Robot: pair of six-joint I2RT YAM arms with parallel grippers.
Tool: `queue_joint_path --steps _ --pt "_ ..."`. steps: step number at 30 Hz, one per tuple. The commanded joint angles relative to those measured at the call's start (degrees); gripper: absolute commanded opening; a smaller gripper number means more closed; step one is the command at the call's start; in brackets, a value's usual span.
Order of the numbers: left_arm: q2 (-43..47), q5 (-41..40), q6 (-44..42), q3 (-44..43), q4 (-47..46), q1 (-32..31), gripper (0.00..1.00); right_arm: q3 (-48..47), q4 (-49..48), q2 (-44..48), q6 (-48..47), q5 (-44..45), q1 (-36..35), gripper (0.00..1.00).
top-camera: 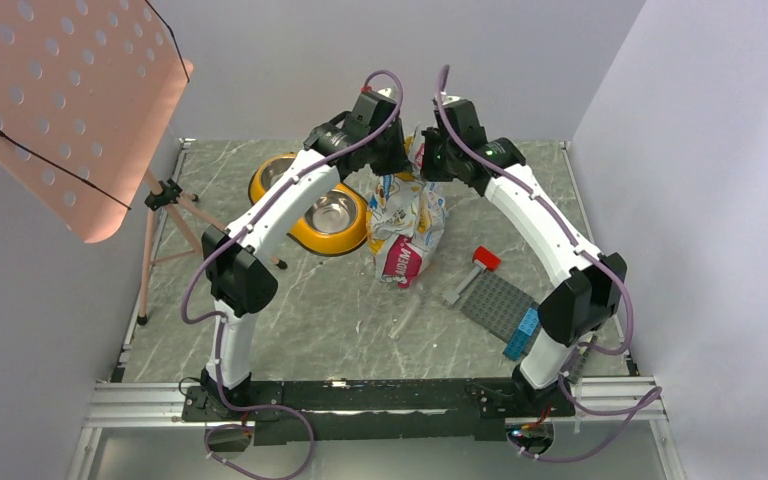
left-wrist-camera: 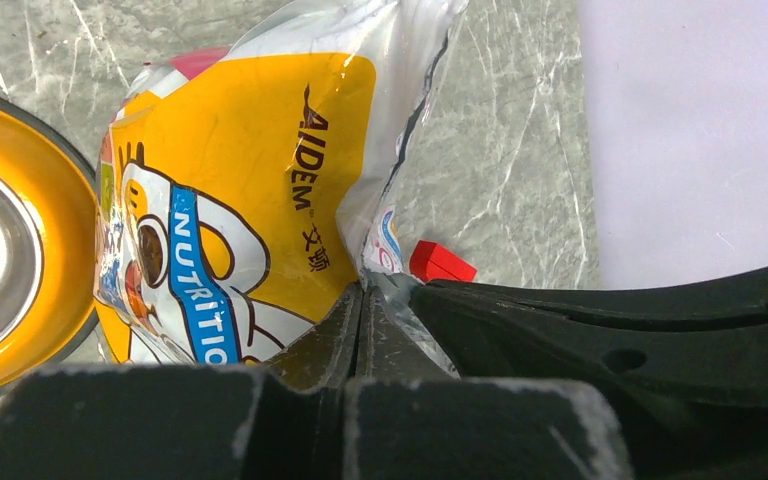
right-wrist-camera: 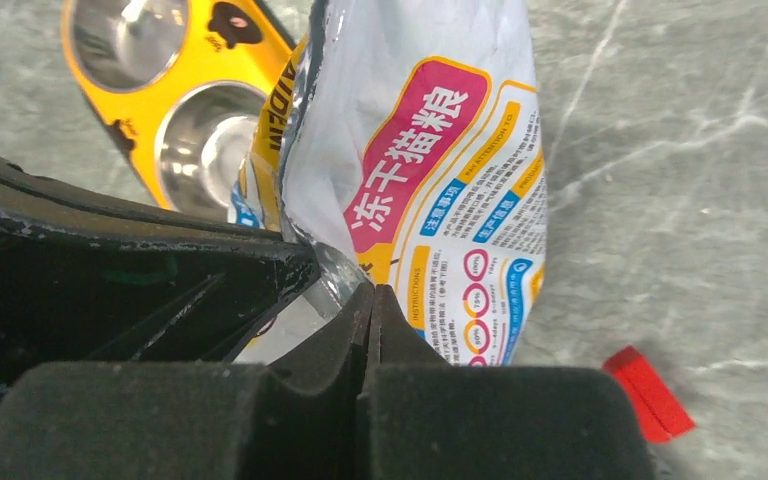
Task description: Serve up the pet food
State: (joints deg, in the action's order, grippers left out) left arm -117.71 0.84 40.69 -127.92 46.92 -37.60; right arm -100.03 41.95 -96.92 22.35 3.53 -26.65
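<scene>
Left wrist view: L gripper [left-wrist-camera: 362, 335] is sitting fully closed, its pads pinching a thin fold of clear film at the top edge of the bag [left-wrist-camera: 250, 170]. R gripper [right-wrist-camera: 370, 335] is doing the same close beside it, jaws fully together w/ film caught between them. Both are gripping nothing but the bag.

The bag is hanging between the two grippers near table centre, top end up, bottom end dropping toward the table [top-camera: 310, 320]. Can't tell if it's touching. No pet food is showing; presumably it's inside, weighing down the lower half.

Handling, as a judgement: the film is looking thin, glossy and slippery, soft enough to crumple, w/ loose contents shifting as it tilts. Prob. light overall. Best holds are the flat top seam, one corner per gripper, though they're gripping close together now. Pinching lower would be squeezing food and slipping.

Top external view, from the bag: yellow double bowl [top-camera: 330, 215] is lying just beside it at 9 o'clock, both steel cups empty. Red block [top-camera: 486, 258] is sitting at 3 o'clock, grey plate [top-camera: 500, 298] at approx. 4 o'clock, apart from the bag.
</scene>
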Motion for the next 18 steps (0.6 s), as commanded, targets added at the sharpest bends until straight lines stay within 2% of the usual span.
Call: queue_joint_path --steps 1,3,5,11,13,16,18 --pt "2.7 -2.2 -3.5 0.1 8.2 0.7 0.0 -5.7 7.9 -1.8 -7.7 19.7 -0.3 0.0" --pt "2.8 -2.4 -3.8 -0.2 8.5 0.8 0.0 -7.7 9.8 -2.9 -8.6 21.7 -0.7 0.0" --pt "3.2 -1.9 -3.9 0.0 8.0 1.0 0.0 -8.1 9.6 -2.6 -9.5 19.8 -0.5 0.0" --pt "4.1 2.1 -3.1 1.2 5.4 1.7 0.0 -8.4 9.7 -1.2 -7.6 8.3 3.4 0.0" --pt "5.1 4.7 -2.5 2.9 2.8 2.1 0.0 -6.8 6.7 0.1 -8.1 -3.2 5.4 0.0" --pt "8.2 9.9 0.3 8.9 -5.2 2.9 0.0 0.4 -2.6 4.1 -4.9 -22.4 9.9 0.01" --pt "9.2 12.5 1.2 10.5 -8.4 3.2 0.0 4.1 -8.1 6.4 -2.1 -28.2 11.7 0.22"
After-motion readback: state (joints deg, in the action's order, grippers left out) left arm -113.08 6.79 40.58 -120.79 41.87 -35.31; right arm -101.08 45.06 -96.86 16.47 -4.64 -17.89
